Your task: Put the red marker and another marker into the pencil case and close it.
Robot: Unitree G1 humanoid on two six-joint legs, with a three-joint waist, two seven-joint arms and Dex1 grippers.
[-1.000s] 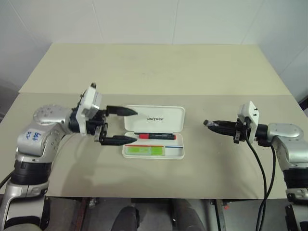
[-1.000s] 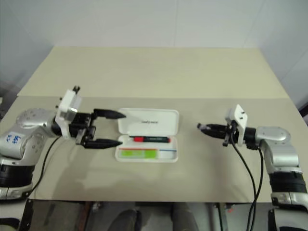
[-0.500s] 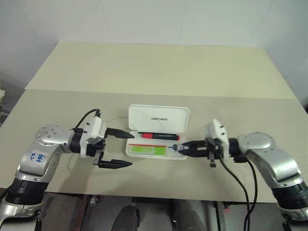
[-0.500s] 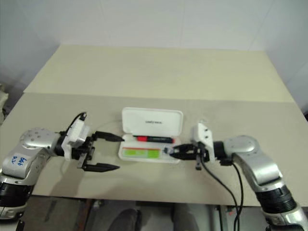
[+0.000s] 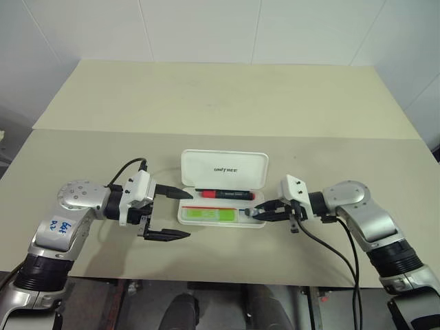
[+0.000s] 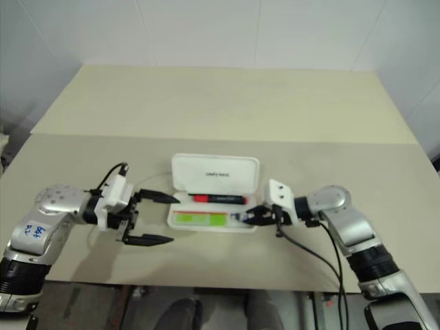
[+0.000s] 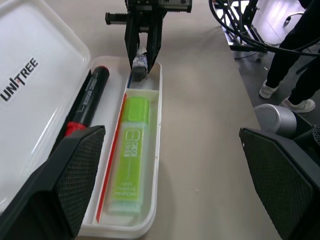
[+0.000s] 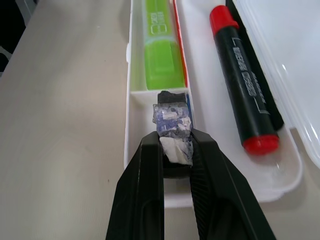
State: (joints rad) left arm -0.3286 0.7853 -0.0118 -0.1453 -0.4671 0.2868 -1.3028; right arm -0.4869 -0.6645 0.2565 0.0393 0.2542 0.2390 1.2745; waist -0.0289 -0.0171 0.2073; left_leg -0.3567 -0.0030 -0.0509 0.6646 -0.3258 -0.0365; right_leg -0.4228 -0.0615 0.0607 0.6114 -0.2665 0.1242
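Head views: table (image 5: 206, 103), beige, bearing the case (image 5: 223, 168), open, lid laid back away from the robot, "UNITREE" on it. In the tray, the red marker (image 5: 221, 194) lies in the far compartment and the green marker (image 5: 213, 214) in the near one. Left gripper (image 5: 167, 213), fingers spread wide and holding nothing, stands just beside the case's left end. Right gripper (image 5: 260, 212), fingers closed on a small eraser (image 5: 254, 214), sits at the tray's right end. Left wrist view: green marker (image 7: 128, 155) lengthwise in its long compartment; red marker (image 7: 85, 112) alongside, next to the lid; right gripper (image 7: 141, 56) with the eraser (image 7: 140, 62) over the small end compartment; a person's legs (image 7: 295, 55) beyond the table edge. Right wrist view: fingers (image 8: 145, 200) pinch the blue-and-white eraser (image 8: 173, 132) above the small end compartment; green marker (image 8: 162, 45) beyond the divider, red marker (image 8: 242, 80) beside it.
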